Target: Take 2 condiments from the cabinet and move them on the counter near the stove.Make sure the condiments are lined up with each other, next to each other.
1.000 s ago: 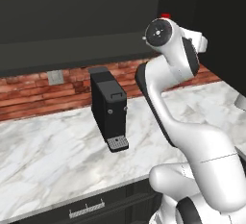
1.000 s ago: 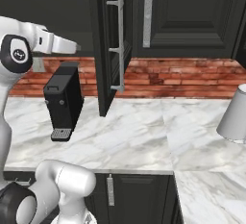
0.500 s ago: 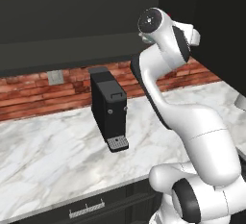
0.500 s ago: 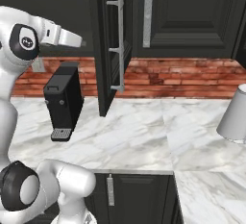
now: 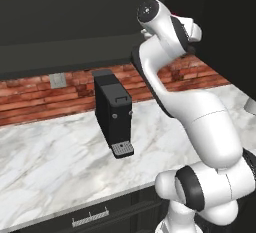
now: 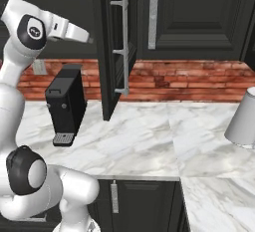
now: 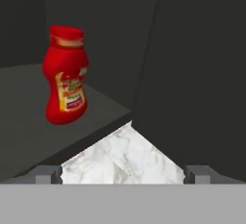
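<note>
In the hand view the red bottle (image 7: 66,76) with a red cap stands upright on the dark cabinet shelf (image 7: 24,127), ahead and to the left of my gripper (image 7: 124,172). The gripper is open, its two fingertips (image 7: 48,173) wide apart with nothing between them, still short of the bottle. A dark cabinet side panel (image 7: 202,74) rises on the right, and the marble counter (image 7: 122,155) shows below. From the base views my hand (image 5: 187,29) reaches up at the cabinet opening. The small black shaker and the stove are out of view.
A tall black coffee machine (image 5: 114,112) (image 6: 65,104) stands on the counter (image 6: 149,136) against the brick wall. The open cabinet door (image 6: 107,52) with its steel handle hangs just right of my forearm. A pale grey cone-shaped object (image 6: 242,121) sits at the far right.
The arm has risen and stretched further toward the cabinet opening, carrying the hand up to shelf height.
</note>
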